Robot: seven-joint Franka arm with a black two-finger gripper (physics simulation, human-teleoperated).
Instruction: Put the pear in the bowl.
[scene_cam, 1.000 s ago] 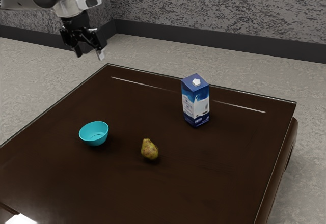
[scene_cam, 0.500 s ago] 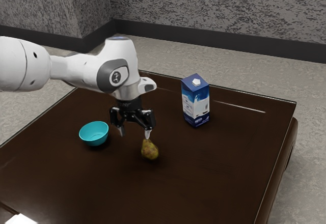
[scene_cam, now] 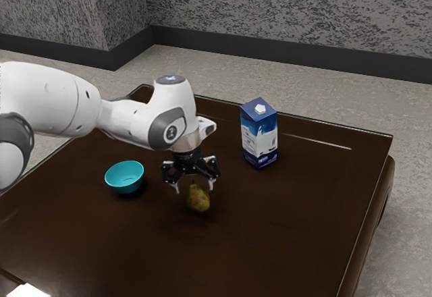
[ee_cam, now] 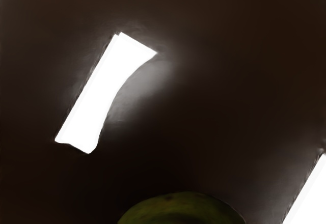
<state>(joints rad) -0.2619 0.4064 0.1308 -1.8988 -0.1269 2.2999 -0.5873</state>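
Yellow-green pear (scene_cam: 198,200) sits on dark table (scene_cam: 277,233), just below your gripper (scene_cam: 194,187). Your gripper stands wide, nothing held, fingertips spread to either side of pear's neck in exterior view. Neck points up toward palm, leaning slightly to exterior view's left; whether pear stands or lies, you cannot tell. Likely next: you lower straight down, centre on fat end, close. Turquoise bowl (scene_cam: 125,177) lies apart, toward exterior view's left.
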